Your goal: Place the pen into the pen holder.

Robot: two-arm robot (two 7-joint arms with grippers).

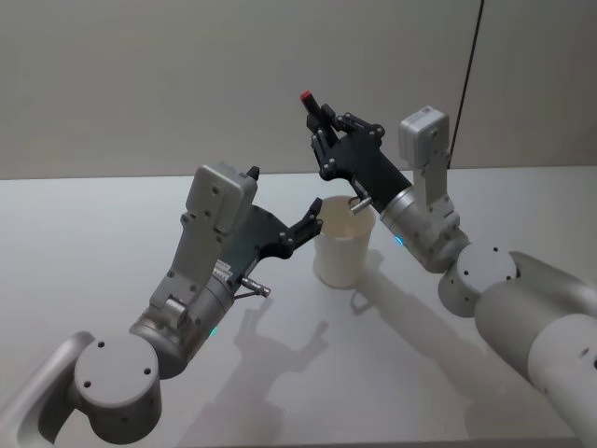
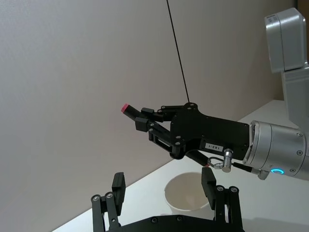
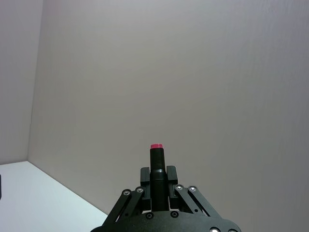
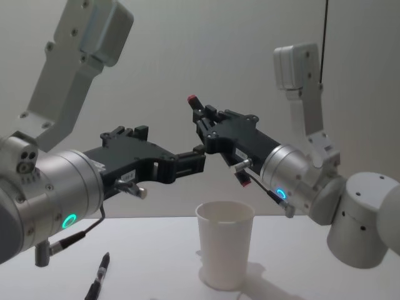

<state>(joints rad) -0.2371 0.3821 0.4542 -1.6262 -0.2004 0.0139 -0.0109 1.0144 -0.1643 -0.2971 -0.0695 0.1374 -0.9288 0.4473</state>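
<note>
Pen (image 1: 315, 110) is pinched tight in the right gripper (image 1: 322, 126) and held up in the air, tilted, with its red end on top. It is kept just over the pen holder (image 1: 340, 247), likely so it can be lowered in. The left gripper (image 1: 303, 224) is held by the rim, spread apart and touching nothing, maybe to steady it. A second pen (image 4: 100, 275) is left on the table (image 4: 150, 262).

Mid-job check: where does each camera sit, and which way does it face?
Head: high, facing down at the pen holder; left gripper and right gripper show.
Chest: low, facing forward; both grippers higher than the pen holder.
Left wrist: over its open fingers toward the pen holder.
Right wrist: along the gripped pen toward the wall.
Head and chest share both grippers.
</note>
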